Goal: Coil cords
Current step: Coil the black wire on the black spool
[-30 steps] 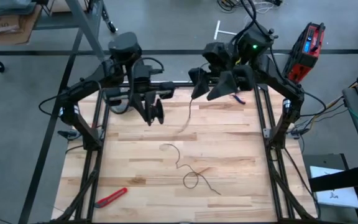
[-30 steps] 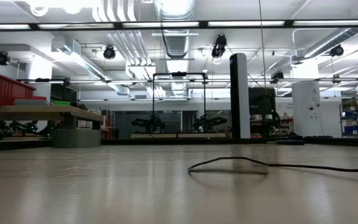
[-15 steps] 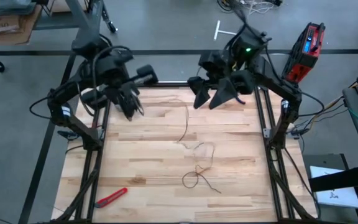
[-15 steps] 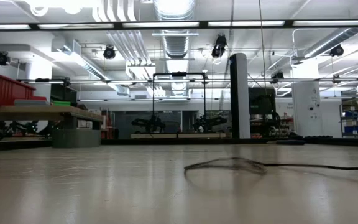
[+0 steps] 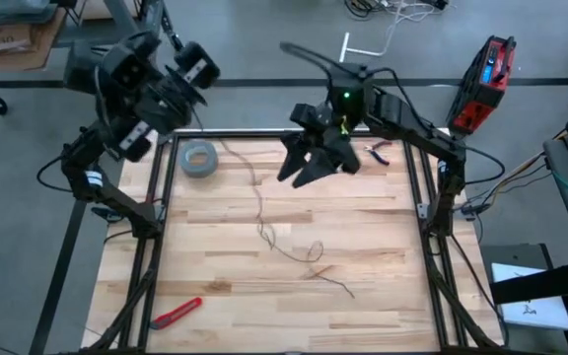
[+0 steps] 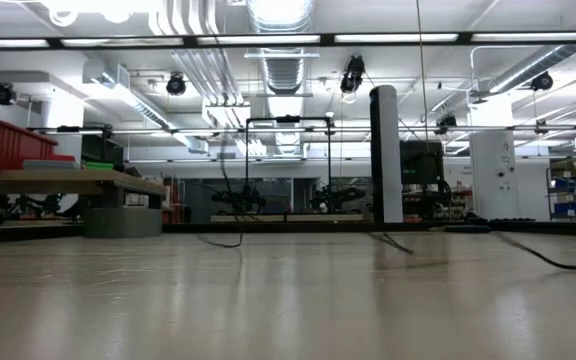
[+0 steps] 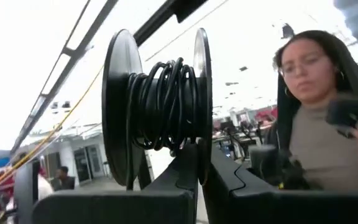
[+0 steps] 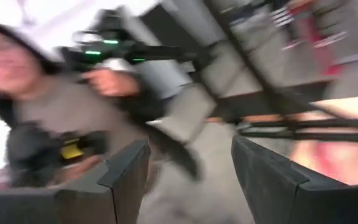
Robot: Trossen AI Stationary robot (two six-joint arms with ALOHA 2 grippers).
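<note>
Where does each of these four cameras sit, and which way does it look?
High: above, looking straight down on table, both arms and cord.
Low: at tabletop height, looking level into the room; cord only, no arm.
Left wrist: on the left arm, past the left pincer gripping the reel.
Right wrist: on the right arm, past the open right pincer.
Both wrist views show a person.

Tape roll (image 5: 198, 158) sits far left on the surface (image 5: 363, 296), cord (image 5: 264, 222) trails down the middle, cutter (image 5: 176, 313) near left, pliers (image 5: 379, 150) far right.
</note>
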